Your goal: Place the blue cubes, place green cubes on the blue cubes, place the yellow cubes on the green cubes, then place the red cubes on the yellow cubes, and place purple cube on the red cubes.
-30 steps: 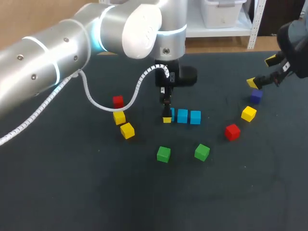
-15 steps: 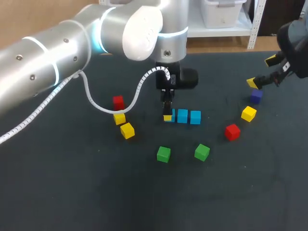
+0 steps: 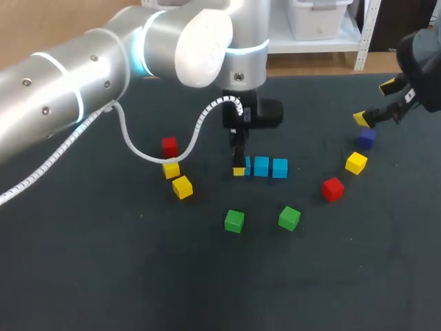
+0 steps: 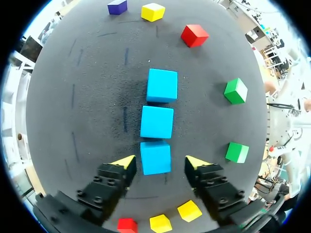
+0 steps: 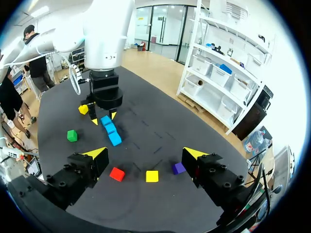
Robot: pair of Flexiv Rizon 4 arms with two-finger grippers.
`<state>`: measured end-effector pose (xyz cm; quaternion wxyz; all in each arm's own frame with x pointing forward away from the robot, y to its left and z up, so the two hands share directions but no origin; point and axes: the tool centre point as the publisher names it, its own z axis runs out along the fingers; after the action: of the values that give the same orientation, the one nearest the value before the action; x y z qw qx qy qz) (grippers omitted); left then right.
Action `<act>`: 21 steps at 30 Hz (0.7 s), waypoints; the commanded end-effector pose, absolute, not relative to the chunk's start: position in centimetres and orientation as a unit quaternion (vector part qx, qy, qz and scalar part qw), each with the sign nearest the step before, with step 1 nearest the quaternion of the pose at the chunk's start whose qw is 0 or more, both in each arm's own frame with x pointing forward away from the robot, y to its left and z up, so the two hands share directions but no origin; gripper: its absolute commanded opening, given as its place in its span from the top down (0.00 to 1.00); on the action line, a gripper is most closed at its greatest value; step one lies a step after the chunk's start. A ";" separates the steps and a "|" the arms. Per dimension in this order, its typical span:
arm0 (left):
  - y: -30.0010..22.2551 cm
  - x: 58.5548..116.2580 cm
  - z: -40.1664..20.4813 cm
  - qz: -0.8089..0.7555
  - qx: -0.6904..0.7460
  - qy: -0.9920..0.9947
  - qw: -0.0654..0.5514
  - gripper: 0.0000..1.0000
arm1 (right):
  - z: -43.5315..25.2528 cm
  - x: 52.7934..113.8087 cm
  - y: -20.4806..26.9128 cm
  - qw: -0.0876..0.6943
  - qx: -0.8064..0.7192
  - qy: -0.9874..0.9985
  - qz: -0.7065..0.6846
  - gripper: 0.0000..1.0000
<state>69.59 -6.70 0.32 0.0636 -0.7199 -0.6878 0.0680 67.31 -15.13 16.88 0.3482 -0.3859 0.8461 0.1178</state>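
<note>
left gripper [image 4: 160,162] is low over the table [image 3: 103,276] mid-scene, fingers spread, straddling the left end cube of the row of three blue cubes [image 3: 261,166]. There's a small gap on each side between its yellow tips and that cube, so it isn't pinching it. The three blues sit flat in a straight left-right line, touching or nearly so. Two green cubes [image 3: 234,221] lie nearer than the row, apart from each other. Left of the row: a red cube [image 3: 169,145] farthest, then two yellow cubes [image 3: 182,187] just nearer, close together. On the right, the second red cube [image 3: 333,189], third yellow cube [image 3: 356,163] and purple cube [image 3: 366,138] form a loose line running toward the far right. Over that far right corner hangs the right gripper [image 3: 374,103], just beyond the purple cube, fingers wide apart, nothing between them
</note>
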 end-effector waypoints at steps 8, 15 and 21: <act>-7.1 69.5 0.7 0.062 -0.721 -0.688 0.054 0.00 | 16.8 67.2 -15.1 0.350 -0.385 0.846 0.116 0.00; -7.8 69.7 0.7 0.068 -0.720 -0.690 0.043 0.00 | 16.8 67.2 -15.1 0.350 -0.385 0.846 0.116 0.00; -8.5 70.0 0.3 0.064 -0.719 -0.691 0.039 0.00 | 16.8 67.2 -15.1 0.350 -0.385 0.846 0.116 0.00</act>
<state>70.04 -8.26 0.51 0.0392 -0.7196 -0.6902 0.0661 67.31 -15.13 16.88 0.3482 -0.3859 0.8461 0.1178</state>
